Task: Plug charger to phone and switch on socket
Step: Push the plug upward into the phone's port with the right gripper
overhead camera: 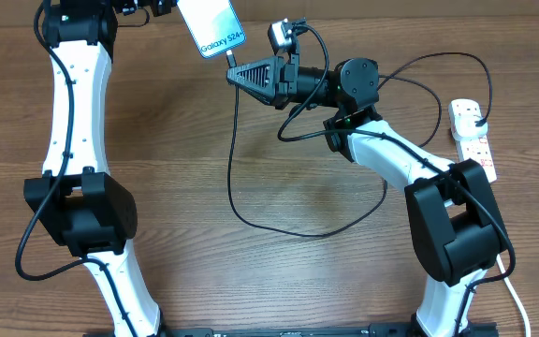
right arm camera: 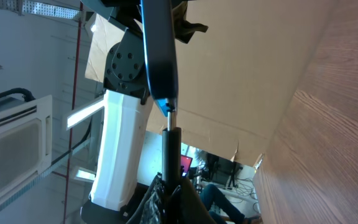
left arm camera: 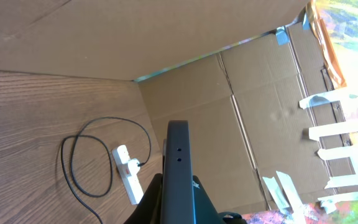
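The phone (overhead camera: pixel 211 26), light-blue screen reading "Galaxy S24+", is held in the air at the top centre by my left gripper (overhead camera: pixel 162 7), which is shut on it. In the left wrist view the phone (left arm camera: pixel 178 168) shows edge-on between the fingers. My right gripper (overhead camera: pixel 234 74) is shut on the charger's connector (right arm camera: pixel 171 140), whose tip (right arm camera: pixel 169 111) meets the phone's bottom edge (right arm camera: pixel 157 56). The black cable (overhead camera: pixel 251 211) loops over the table to a small plug (overhead camera: pixel 483 124) in the white socket (overhead camera: pixel 473 139) at the right.
Cardboard walls (left arm camera: pixel 166 37) stand behind the table. The socket's white cord (overhead camera: pixel 517 300) runs down the right edge. The socket (left arm camera: pixel 128 173) and cable loop (left arm camera: pixel 73 168) also show in the left wrist view. The arm bases stand at the front left and right.
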